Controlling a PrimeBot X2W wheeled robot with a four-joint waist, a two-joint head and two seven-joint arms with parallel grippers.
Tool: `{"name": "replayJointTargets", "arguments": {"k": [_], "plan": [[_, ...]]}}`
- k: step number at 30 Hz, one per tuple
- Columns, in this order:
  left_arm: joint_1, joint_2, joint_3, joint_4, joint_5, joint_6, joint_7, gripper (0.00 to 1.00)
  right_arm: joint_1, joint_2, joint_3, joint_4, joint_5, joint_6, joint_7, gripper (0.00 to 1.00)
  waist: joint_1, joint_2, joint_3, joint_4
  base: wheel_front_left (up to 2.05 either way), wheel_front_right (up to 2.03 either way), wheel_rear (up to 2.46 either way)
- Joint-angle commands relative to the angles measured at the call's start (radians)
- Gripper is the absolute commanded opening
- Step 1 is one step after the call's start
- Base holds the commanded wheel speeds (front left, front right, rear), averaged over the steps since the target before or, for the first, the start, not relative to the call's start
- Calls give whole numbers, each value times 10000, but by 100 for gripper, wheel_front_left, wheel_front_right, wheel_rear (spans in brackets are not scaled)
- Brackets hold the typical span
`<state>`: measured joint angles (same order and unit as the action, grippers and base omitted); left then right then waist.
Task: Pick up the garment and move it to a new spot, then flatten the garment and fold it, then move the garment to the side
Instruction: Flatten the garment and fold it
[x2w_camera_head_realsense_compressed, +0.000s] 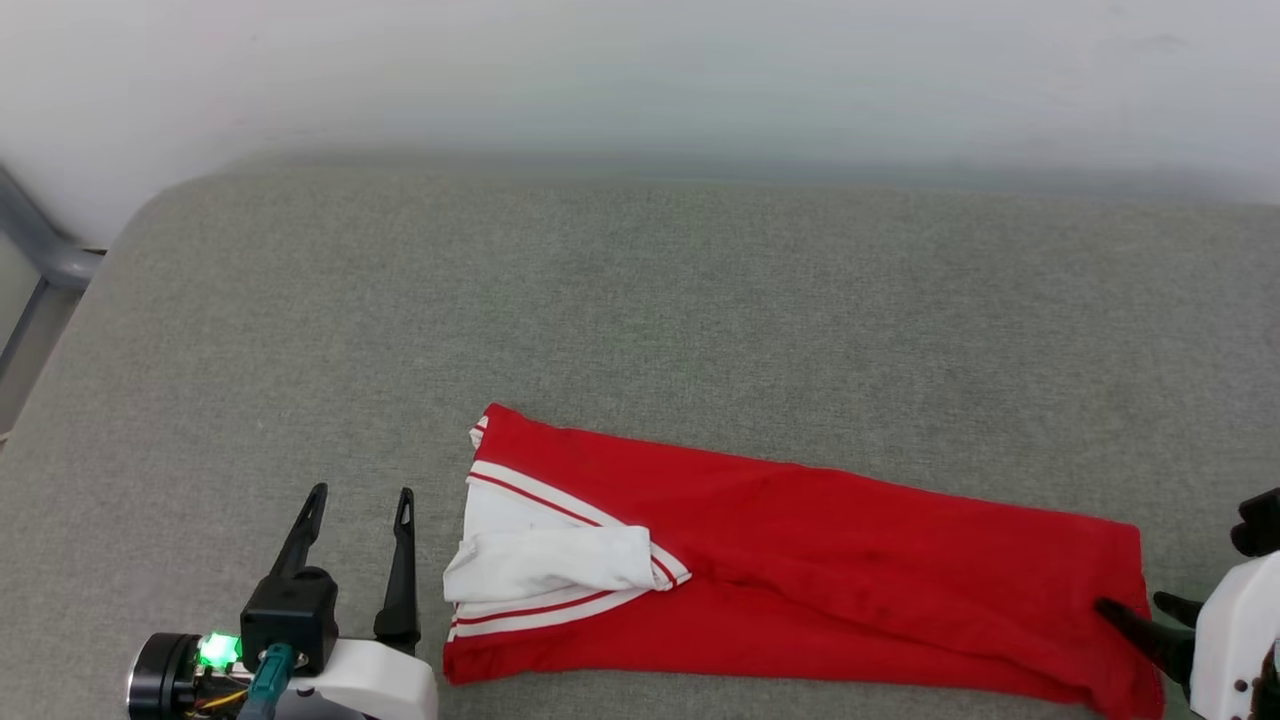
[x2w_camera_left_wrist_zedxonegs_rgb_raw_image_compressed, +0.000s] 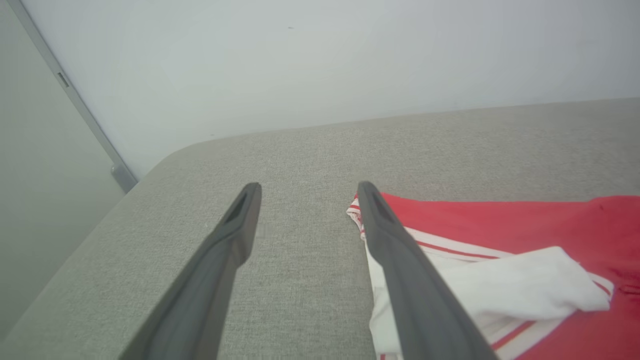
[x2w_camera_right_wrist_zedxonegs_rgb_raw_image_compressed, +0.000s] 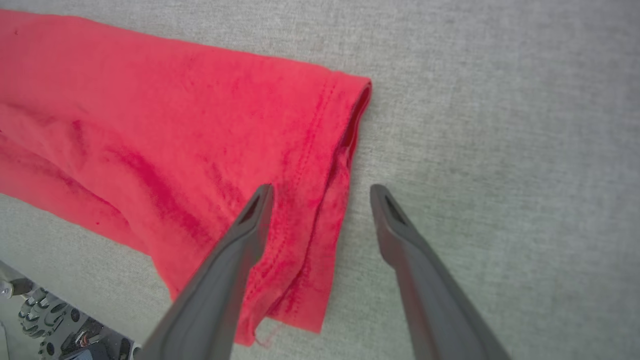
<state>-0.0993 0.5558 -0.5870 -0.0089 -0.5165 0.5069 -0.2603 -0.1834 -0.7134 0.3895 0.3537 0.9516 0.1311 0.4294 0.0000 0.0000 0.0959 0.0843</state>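
Flanking the lengthwise-folded red jersey garment (x2w_camera_head_realsense_compressed: 850, 560) with white sleeve, lying on the grey fabric worktop (x2w_camera_head_realsense_compressed: 640, 300), you are holding left tool (x2w_camera_head_realsense_compressed: 361, 492) and right tool (x2w_camera_right_wrist_zedxonegs_rgb_raw_image_compressed: 321, 187) spread, likely readying another fold.

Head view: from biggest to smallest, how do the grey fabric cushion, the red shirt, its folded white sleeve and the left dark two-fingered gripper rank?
Largest: grey fabric cushion.
Next: red shirt.
Unranked: white sleeve and left gripper look alike in size, and the gripper sits nearer the camera.
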Motion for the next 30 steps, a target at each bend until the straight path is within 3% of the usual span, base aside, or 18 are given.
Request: {"name": "replayJointTargets", "arguments": {"k": [1,12,18,20,21,30], "plan": [[201,-204,293,56,265,-117,-68,100,-183,145,88,162,68,-9,18,100,0,0,92,79,0,0,0],[696,-1694,1785,144,1759,-1099,-69,100,-623,1173,1152,807,493,8,-259,100,0,0,419,407,0,0,0],[880,-2417,2410,115,2607,-1751,-60,100,-894,1236,1840,889,449,8,-766,100,0,0,445,511,0,0,0],[1007,-2653,2653,114,2790,-1900,-60,100,-991,1138,1936,985,404,8,-1086,30,0,0,414,526,0,0,0],[1041,-2764,2778,100,2895,-1980,-60,100,-1017,1099,1990,1029,442,8,-1172,0,0,0,388,531,0,0,0],[1572,-3611,3849,-56,3585,-2634,-60,100,-803,266,1867,1563,897,-13,-2053,0,0,0,1,436,0,0,0]]}}
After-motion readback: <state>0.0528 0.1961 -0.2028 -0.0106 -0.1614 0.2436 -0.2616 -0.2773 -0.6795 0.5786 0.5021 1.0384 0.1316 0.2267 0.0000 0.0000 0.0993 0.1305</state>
